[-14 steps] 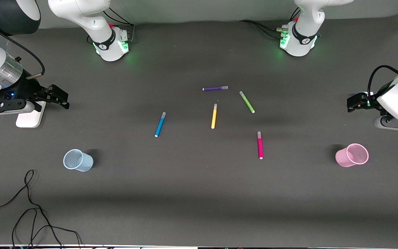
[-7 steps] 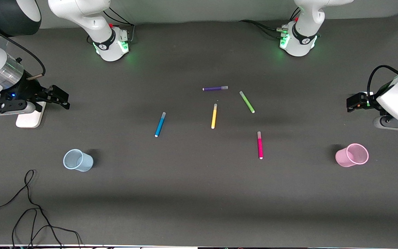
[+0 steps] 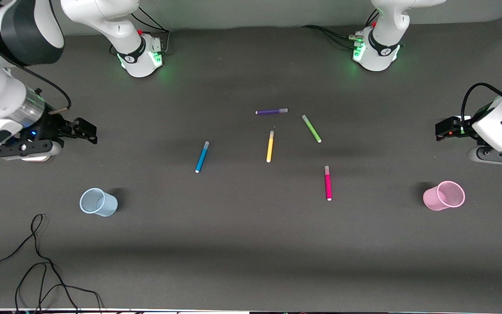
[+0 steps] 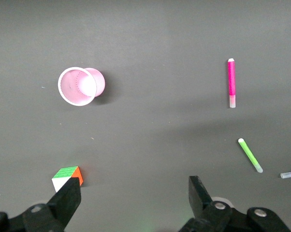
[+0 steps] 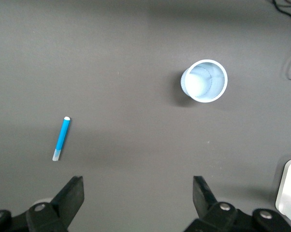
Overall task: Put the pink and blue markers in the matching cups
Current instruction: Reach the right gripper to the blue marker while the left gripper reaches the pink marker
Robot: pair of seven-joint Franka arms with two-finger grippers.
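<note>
The blue marker (image 3: 201, 156) lies flat mid-table, toward the right arm's end; it also shows in the right wrist view (image 5: 61, 138). The pink marker (image 3: 328, 183) lies flat nearer the front camera and shows in the left wrist view (image 4: 231, 82). The pale blue cup (image 3: 98, 202) (image 5: 204, 80) stands upright toward the right arm's end. The pale pink cup (image 3: 444, 196) (image 4: 81, 86) stands upright toward the left arm's end. My right gripper (image 3: 86, 131) (image 5: 138, 191) is open and empty over bare table. My left gripper (image 3: 442, 130) (image 4: 134, 193) is open and empty over bare table.
A purple pen (image 3: 271, 111), a green pen (image 3: 311, 128) and a yellow pen (image 3: 270, 146) lie mid-table. A small colour cube (image 4: 67, 177) sits by my left gripper. A white block (image 3: 37, 157) lies under my right wrist. A black cable (image 3: 37, 261) lies on the table's corner nearest the front camera, at the right arm's end.
My right arm has swung a little toward the middle of the table, carrying its open gripper with it. My left gripper has shifted very slightly. Markers and cups have not moved.
</note>
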